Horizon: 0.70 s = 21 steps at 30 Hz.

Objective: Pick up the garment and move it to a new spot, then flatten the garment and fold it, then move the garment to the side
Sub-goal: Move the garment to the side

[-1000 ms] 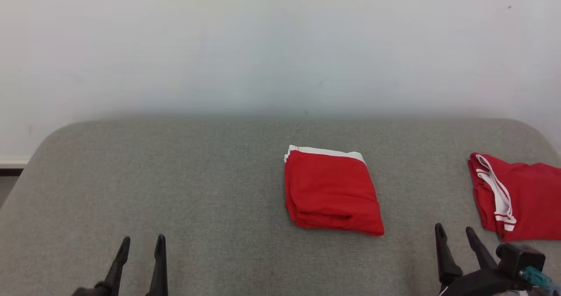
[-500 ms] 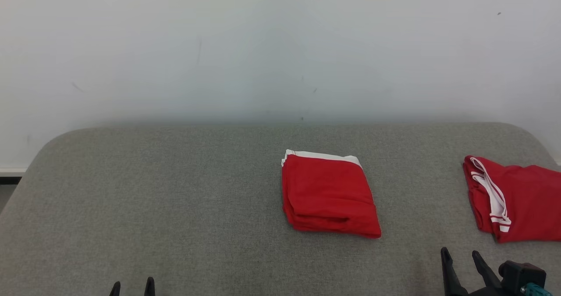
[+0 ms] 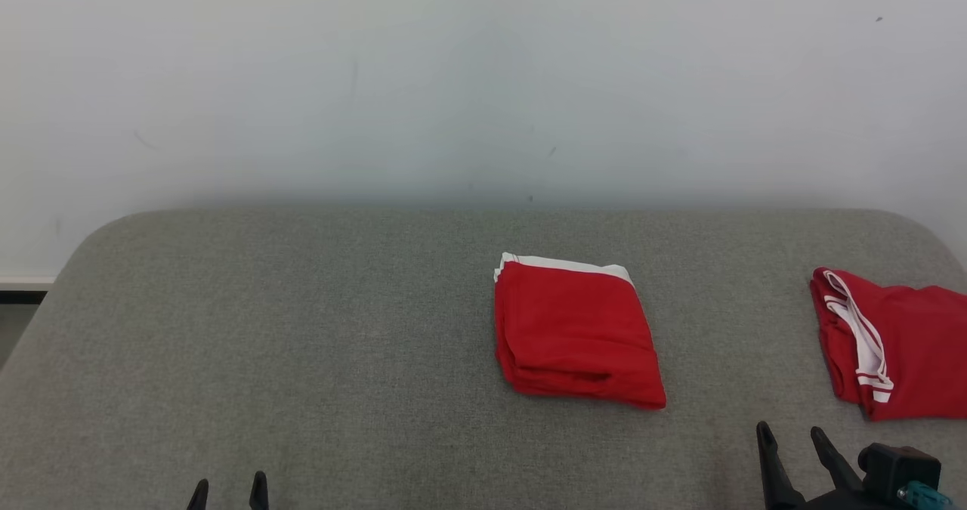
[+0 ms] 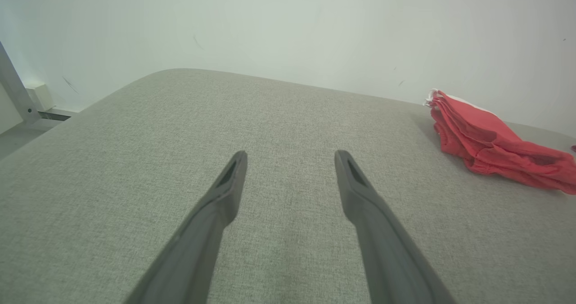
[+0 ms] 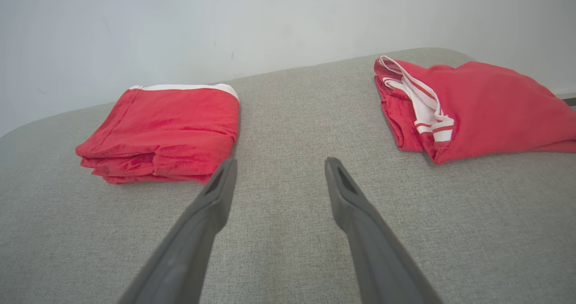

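Bright, even light — soft shadows.

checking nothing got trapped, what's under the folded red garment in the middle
The folded red garment lies flat on the grey padded surface, which shows all round its edges. The patch directly beneath is covered by its stacked layers, so it cannot be seen.

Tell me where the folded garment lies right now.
In the head view the folded garment lies flat on the grey surface, right of centre, apart from the striped garment at the right edge and beyond the open right gripper.
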Motion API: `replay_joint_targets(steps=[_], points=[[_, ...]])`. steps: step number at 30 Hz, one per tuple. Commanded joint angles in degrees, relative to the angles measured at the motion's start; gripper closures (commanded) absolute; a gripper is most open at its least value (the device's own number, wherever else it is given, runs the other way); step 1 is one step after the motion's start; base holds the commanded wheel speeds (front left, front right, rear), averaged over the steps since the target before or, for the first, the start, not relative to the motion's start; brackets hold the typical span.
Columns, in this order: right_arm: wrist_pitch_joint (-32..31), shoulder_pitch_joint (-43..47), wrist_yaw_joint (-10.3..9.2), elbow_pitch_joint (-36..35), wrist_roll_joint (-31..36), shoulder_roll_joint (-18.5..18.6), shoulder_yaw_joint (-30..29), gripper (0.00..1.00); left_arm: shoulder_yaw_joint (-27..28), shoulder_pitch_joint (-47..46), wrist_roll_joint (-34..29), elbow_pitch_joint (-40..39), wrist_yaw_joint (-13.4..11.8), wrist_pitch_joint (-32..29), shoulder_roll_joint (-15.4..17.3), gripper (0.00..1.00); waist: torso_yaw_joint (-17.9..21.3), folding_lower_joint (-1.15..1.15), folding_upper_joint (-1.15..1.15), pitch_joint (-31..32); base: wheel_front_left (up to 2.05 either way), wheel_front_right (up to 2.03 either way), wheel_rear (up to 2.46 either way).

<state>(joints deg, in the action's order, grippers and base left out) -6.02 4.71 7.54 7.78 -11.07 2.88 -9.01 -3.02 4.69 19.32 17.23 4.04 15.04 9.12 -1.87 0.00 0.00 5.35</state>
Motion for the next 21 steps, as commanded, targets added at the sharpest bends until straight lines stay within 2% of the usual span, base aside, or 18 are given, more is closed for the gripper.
replay_joint_targets(steps=[1,10,13,16,21], points=[[-0.22,0.50,-0.13,-0.38,-0.49,-0.02,-0.08,0.00,0.02,-0.42,0.08,-0.15,-0.17,0.20,-0.18,0.00,-0.10,0.00,0.00,-0.13,0.00,0.00,0.00],[-6.57,-3.52,-0.13,-2.59,0.53,-0.04,1.72,0.00,-0.56,-0.85,0.27,-0.57,-0.18,0.13,-0.38,0.00,-1.33,0.00,0.00,-1.44,0.00,0.00,0.00],[-12.78,-6.78,-0.13,-2.16,-1.09,0.03,2.51,0.00,-0.84,-1.37,0.24,-0.76,-0.23,-0.02,-0.34,0.00,-2.67,0.00,0.00,-2.35,0.00,0.00,0.00],[-21.30,-10.91,-0.13,-0.99,1.03,0.04,1.54,0.00,-1.57,-1.67,-0.10,-1.25,-0.30,-0.19,-0.60,0.00,-4.52,0.00,0.00,-3.62,0.00,0.00,0.00],[-33.86,-20.23,-0.06,1.55,4.71,-0.03,-4.08,0.00,-2.96,-3.44,-0.53,-2.75,-0.34,-0.29,-1.39,0.00,-8.28,0.00,0.00,-7.86,0.00,0.00,0.00]])
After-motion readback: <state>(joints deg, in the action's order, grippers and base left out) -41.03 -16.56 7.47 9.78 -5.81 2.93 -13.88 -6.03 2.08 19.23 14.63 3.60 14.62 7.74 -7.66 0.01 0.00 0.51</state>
